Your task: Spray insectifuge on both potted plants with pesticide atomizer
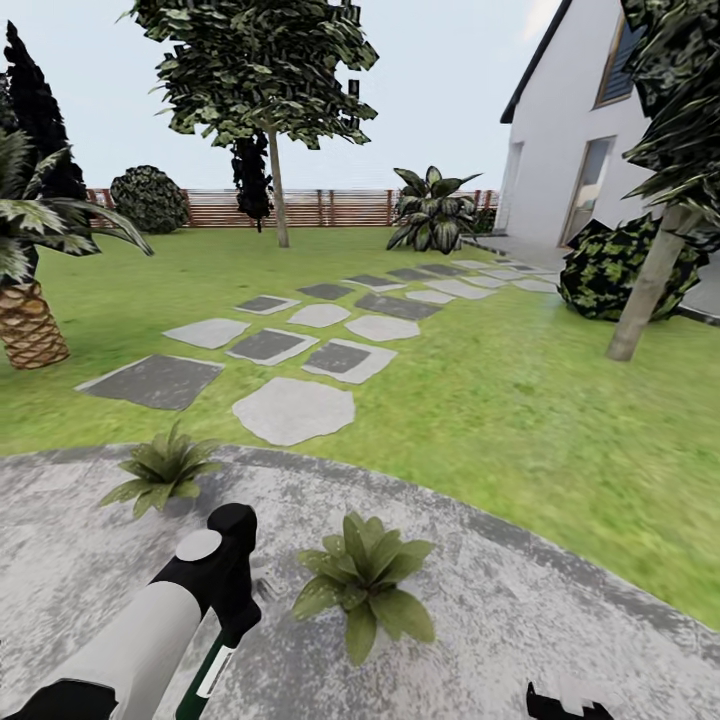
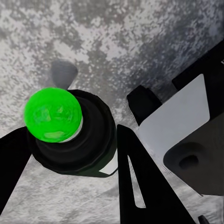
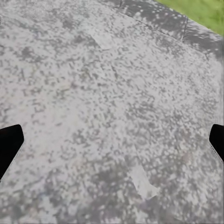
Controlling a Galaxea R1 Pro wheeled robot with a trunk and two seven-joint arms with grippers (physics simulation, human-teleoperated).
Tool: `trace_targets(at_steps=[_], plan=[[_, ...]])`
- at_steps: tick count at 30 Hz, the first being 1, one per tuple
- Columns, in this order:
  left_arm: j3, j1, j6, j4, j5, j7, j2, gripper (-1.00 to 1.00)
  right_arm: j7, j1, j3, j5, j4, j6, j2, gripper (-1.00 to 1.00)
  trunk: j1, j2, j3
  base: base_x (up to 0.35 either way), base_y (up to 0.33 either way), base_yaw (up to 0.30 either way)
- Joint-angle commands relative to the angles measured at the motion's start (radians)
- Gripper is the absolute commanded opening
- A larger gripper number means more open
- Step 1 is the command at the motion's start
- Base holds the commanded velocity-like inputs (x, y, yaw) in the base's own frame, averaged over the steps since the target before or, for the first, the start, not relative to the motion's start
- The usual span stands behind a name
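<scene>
Patio: round grey paving carrying everything | Potted plants: one just beside your left tool, the other beyond it, near the patio's lawn edge | Left tool: pinching the pesticide atomizer | Right tool: fingers spread, empty | Step: spraying; next, aim the nozzle at the nearer rosette.

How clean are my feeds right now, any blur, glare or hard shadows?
Head view: near patio fairly sharp, far lawn and house soft, light flat, only faint shade under the potted plants. Left wrist view: the atomizer in the left hand looms close and slightly soft, its green top glossy. Right wrist view: mottled paving grainy, no glare.
</scene>
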Motion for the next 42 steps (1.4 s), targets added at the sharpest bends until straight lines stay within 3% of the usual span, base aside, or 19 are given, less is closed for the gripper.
trace_targets(at_steps=[1, 9, 22, 24, 25, 32, 33, 35, 38, 40, 42], plan=[[-0.001, -0.001, 0.011, -0.001, -0.01, -0.01, -0.001, -1.0, -0.002, 0.0, 0.009, -0.009, 0.0, -0.002, 0.0, 1.0, 0.0, 0.0, -0.001, 0.173, -0.275, 0.262], [0.0, -0.001, 0.011, -0.001, -0.01, -0.01, -0.002, -1.0, -0.002, 0.0, 0.009, -0.009, 0.0, -0.002, 0.0, 1.0, 0.0, 0.0, -0.001, 0.136, -0.287, 0.276], [-0.001, -0.001, 0.012, -0.001, -0.01, -0.01, 0.001, -1.0, 0.001, 0.0, 0.01, -0.006, 0.007, -0.002, -0.006, 1.0, 0.0, 0.0, -0.001, -0.104, -0.289, 0.191], [-0.001, 0.0, 0.011, 0.001, -0.01, -0.01, 0.015, -1.0, 0.0, 0.0, 0.01, -0.006, 0.006, -0.002, -0.008, 1.0, 0.0, 0.0, -0.001, -0.002, -0.033, 0.001], [-0.001, 0.001, 0.01, 0.002, -0.005, -0.01, 0.042, -1.0, 0.0, 0.0, 0.01, -0.007, 0.002, -0.002, -0.005, 1.0, 0.0, 0.0, -0.001, 0.0, -0.002, 0.005], [-0.001, 0.023, 0.003, 0.0, 0.005, -0.01, 0.048, -1.0, 0.0, 0.0, 0.011, -0.007, 0.0, -0.002, -0.001, 1.0, 0.0, 0.0, -0.001, 0.0, 0.0, 0.212], [-0.001, 0.03, 0.001, 0.0, 0.008, 0.013, 0.048, -1.0, 0.0, 0.0, 0.012, -0.007, 0.0, -0.002, 0.0, 1.0, 0.0, 0.0, -0.001, 0.0, 0.0, 0.275], [-0.001, 0.056, -0.002, 0.001, 0.037, 0.08, 0.047, -1.0, 0.001, 0.0, 0.012, -0.006, 0.0, -0.002, 0.0, 1.0, 0.0, 0.0, -0.001, 0.0, 0.0, 0.168], [-0.002, 0.093, -0.051, 0.001, 0.118, 0.2, 0.045, -1.0, 0.001, 0.0, 0.012, -0.006, 0.0, -0.002, 0.0, 1.0, 0.0, 0.0, -0.001, 0.0, 0.0, 0.04], [0.0, 0.1, -0.147, 0.001, 0.211, 0.282, 0.041, -1.0, 0.001, 0.0, 0.012, -0.007, 0.0, -0.002, 0.0, 1.0, 0.0, 0.0, -0.001, 0.0, 0.0, 0.008], [-0.002, 0.101, -0.174, 0.0, 0.252, 0.308, 0.041, -1.0, 0.001, 0.0, 0.012, -0.007, 0.0, -0.002, 0.0, 1.0, 0.0, 0.0, -0.001, 0.0, 0.0, 0.008]])
